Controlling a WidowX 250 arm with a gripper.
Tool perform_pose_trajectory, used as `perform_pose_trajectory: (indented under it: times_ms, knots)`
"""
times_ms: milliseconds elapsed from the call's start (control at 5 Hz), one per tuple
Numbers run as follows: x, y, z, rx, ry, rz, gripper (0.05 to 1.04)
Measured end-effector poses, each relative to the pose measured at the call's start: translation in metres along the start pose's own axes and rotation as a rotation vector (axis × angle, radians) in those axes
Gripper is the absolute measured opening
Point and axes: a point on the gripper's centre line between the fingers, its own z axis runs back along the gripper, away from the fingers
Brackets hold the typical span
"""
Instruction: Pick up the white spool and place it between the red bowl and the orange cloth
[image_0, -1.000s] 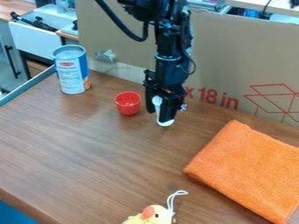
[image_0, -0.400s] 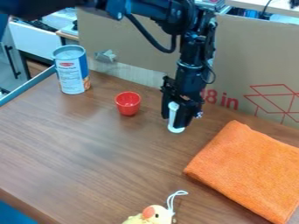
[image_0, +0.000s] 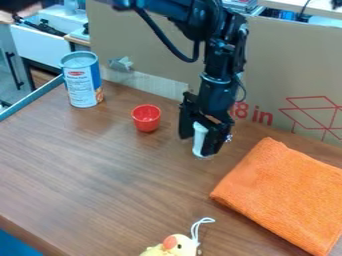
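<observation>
The gripper (image_0: 196, 144) hangs low over the wooden table, right of the red cup and left of the orange cloth. It stands open around a slim white object (image_0: 200, 138), which is roughly upright with its lower end at the tabletop. One finger is left of the white object; the other is close against its right side and hides part of it. A small red cup (image_0: 146, 118) stands upright to the gripper's left. The folded orange cloth (image_0: 284, 195) lies at the right.
A blue and white can (image_0: 81, 80) stands at the table's back left. A yellow chick toy (image_0: 175, 246) with a white loop lies at the front edge of the view. Behind the arm, a cardboard panel (image_0: 280, 65) borders the table (image_0: 100, 170).
The gripper has moved right and toward the front with the white object, ending slightly lower. Its fingers have since spread apart. The cup, can, cloth and toy have stayed put.
</observation>
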Motion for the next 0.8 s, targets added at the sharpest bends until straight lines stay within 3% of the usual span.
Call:
perform_pose_trajectory:
  times_ms: [200,400,600,800]
  knots:
    - [-0.015,0.006,0.035,0.036,-0.082,0.069,1.005]
    - [-0.049,0.019,0.064,0.084,-0.14,0.147,1.004]
    - [-0.092,0.009,0.082,0.084,-0.137,0.157,1.004]
    - [-0.136,-0.013,0.078,0.037,-0.101,0.138,1.003]
